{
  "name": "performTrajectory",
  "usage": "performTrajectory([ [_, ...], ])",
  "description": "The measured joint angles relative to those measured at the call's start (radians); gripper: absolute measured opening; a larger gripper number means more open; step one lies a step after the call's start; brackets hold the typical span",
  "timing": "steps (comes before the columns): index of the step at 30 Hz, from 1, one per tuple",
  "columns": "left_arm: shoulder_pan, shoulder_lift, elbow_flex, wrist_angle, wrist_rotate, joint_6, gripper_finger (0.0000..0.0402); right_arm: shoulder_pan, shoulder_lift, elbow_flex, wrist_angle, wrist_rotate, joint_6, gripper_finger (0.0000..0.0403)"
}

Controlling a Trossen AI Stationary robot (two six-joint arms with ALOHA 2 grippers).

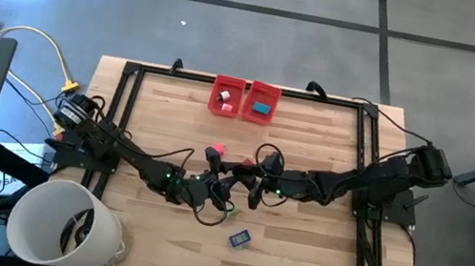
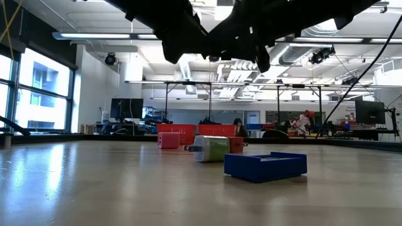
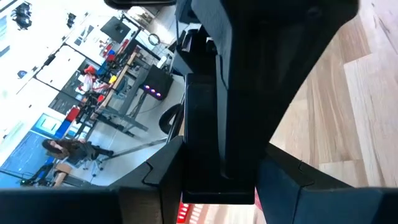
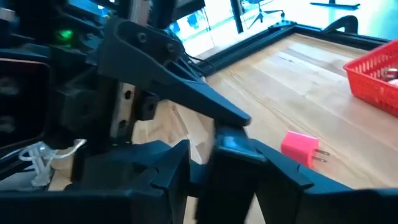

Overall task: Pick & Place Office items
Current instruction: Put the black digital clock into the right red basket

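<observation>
Both grippers meet mid-table, left gripper (image 1: 214, 185) and right gripper (image 1: 253, 186) seemingly pinching one black block (image 3: 217, 124) between them. Pink plug (image 4: 300, 148) lies at twelve o'clock, blue piece (image 1: 239, 239) at six. Release one side cleanly first.

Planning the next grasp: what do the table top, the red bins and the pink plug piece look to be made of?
Table top: pale wood planks, matt, with visible grain and seams. Red bins: likely plastic, with lattice walls. Pink plug piece: seemingly smooth matt plastic, with what look like two small metal prongs.
</observation>
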Motion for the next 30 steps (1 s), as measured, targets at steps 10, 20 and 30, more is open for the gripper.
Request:
performTrajectory([
  [10, 0.000, 0.000, 0.000, -0.004, 0.005, 0.000, 0.0152, 0.000, 0.000, 0.000, 0.005, -0.003, -0.028, 0.0146],
  [20, 0.000, 0.000, 0.000, -0.005, 0.005, -0.005, 0.0152, 0.002, 0.000, 0.000, 0.005, -0.003, -0.051, 0.0138],
  [30, 0.000, 0.000, 0.000, -0.007, -0.005, -0.001, 0.0152, 0.004, 0.000, 0.000, 0.009, 0.002, -0.065, 0.0061],
])
